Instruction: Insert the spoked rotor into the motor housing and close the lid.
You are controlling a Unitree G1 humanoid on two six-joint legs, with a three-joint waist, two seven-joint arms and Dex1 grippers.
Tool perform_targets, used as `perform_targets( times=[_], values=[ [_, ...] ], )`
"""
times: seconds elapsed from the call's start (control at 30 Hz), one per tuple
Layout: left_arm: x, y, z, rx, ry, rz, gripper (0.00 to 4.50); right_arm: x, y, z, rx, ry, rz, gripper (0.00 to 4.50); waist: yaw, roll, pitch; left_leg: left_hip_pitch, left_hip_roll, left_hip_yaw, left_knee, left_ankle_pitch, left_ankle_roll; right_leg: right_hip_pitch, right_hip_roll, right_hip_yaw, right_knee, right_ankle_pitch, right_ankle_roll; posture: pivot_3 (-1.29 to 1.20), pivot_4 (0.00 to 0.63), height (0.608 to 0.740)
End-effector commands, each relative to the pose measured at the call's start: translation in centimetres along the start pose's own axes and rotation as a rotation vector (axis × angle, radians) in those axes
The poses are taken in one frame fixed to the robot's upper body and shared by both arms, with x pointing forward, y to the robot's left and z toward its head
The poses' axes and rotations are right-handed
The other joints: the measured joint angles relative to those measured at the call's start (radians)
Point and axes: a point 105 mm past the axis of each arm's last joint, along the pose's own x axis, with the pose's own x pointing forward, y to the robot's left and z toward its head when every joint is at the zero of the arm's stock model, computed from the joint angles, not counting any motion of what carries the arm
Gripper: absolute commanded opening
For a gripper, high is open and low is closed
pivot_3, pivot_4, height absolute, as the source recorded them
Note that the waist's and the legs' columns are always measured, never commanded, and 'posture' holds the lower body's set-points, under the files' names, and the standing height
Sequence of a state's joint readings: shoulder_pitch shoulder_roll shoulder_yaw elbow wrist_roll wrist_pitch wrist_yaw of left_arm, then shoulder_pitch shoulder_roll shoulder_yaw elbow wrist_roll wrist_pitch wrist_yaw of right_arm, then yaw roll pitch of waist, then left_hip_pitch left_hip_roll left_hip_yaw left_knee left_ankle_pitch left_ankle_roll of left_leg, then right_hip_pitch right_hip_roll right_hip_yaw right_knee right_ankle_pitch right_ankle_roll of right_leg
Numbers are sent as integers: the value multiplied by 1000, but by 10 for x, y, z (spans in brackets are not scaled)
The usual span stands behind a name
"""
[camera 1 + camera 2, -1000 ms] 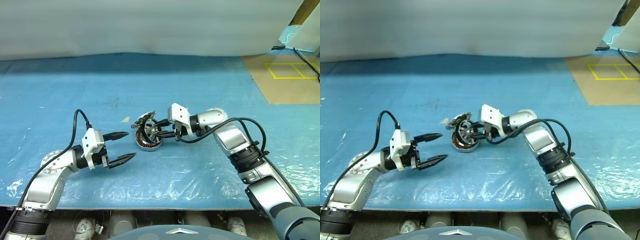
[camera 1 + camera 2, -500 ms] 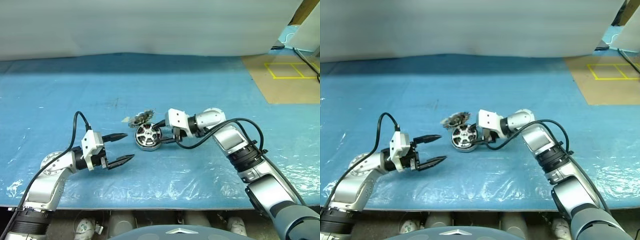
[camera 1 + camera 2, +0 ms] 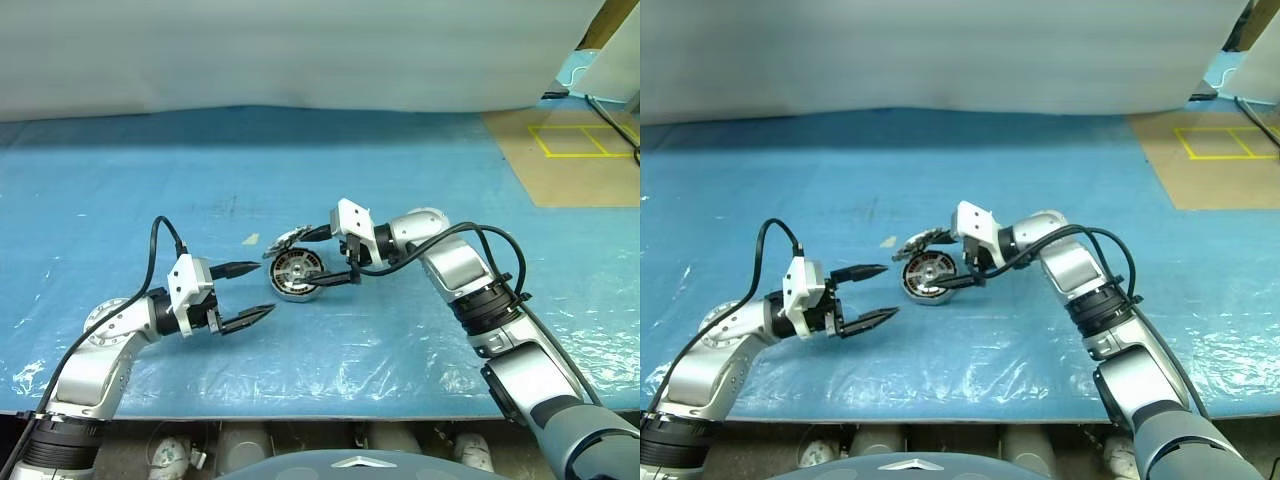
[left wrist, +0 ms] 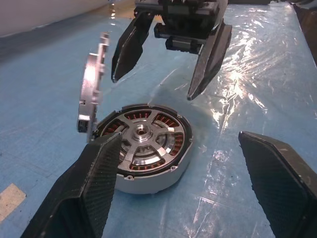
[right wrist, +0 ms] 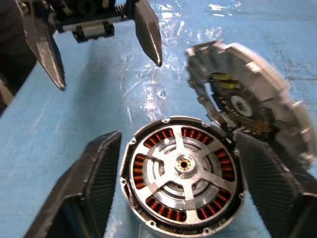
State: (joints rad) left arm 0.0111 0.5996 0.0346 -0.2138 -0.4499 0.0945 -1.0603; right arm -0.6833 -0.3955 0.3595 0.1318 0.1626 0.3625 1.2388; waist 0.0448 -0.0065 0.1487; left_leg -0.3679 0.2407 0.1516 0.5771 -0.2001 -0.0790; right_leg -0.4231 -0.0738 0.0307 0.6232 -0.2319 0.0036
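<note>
Blue sheeted table [image 3: 420, 170]: spoked rotor [image 5: 182, 168] now seated in motor housing [image 4: 148, 181]; right gripper [image 3: 334, 256] released, spread wide above it; lid [image 5: 257, 111] beside stands tilted, unclosed; left gripper [image 3: 255, 292] idle, wide.

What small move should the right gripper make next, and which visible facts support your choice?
Probably close the fingers over the rotor at the housing. The rotor already sits inside the ring of copper windings, the lid stands tilted up at the housing's edge, and the right gripper hovers open just above, holding nothing. The left gripper waits open nearby.
</note>
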Motion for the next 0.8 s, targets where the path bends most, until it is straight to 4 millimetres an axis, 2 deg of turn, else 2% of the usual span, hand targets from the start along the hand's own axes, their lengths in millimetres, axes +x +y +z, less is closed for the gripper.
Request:
perform_targets(
  times=[0.03, 0.1, 0.23, 0.27, 0.6, 0.8],
  values=[
    [0, 0, 10, 26, -26, -5, 3981, -2, 6, -3, 91, -54, 4, 2450, 0, 0, 0, 0, 0, 0, 0, 0, 0, 0, 0, 0, 0, 0, 0, 0, 150, 740],
    [-3, 2, 9, 26, -21, 2, 3981, -1, 3, -10, 137, -59, -36, 1740, 1, 0, 0, 0, 0, 0, 0, 0, 0, 0, 0, 0, 0, 0, 0, 0, 150, 740],
    [-8, 5, 4, 22, -11, 6, 3981, 1, -9, -11, 151, -89, -132, 217, -3, 0, 0, 0, 0, 0, 0, 0, 0, 0, 0, 0, 0, 0, 0, 0, 150, 740],
    [-8, 5, 3, 22, -9, 5, 3981, 3, -10, -9, 160, -102, -139, 35, -3, 0, 0, 0, 0, 0, 0, 0, 0, 0, 0, 0, 0, 0, 0, 0, 150, 740],
    [-6, 7, 3, 30, -8, -7, 3981, 15, -11, -15, 169, -109, -173, 35, -1, 0, 0, 0, 0, 0, 0, 0, 0, 0, 0, 0, 0, 0, 0, 0, 150, 740],
    [-5, 8, 5, 31, -16, 0, 3981, 21, -11, -26, 151, -62, -176, 35, -1, 0, 0, 0, 0, 0, 0, 0, 0, 0, 0, 0, 0, 0, 0, 0, 150, 740]
  ],
)
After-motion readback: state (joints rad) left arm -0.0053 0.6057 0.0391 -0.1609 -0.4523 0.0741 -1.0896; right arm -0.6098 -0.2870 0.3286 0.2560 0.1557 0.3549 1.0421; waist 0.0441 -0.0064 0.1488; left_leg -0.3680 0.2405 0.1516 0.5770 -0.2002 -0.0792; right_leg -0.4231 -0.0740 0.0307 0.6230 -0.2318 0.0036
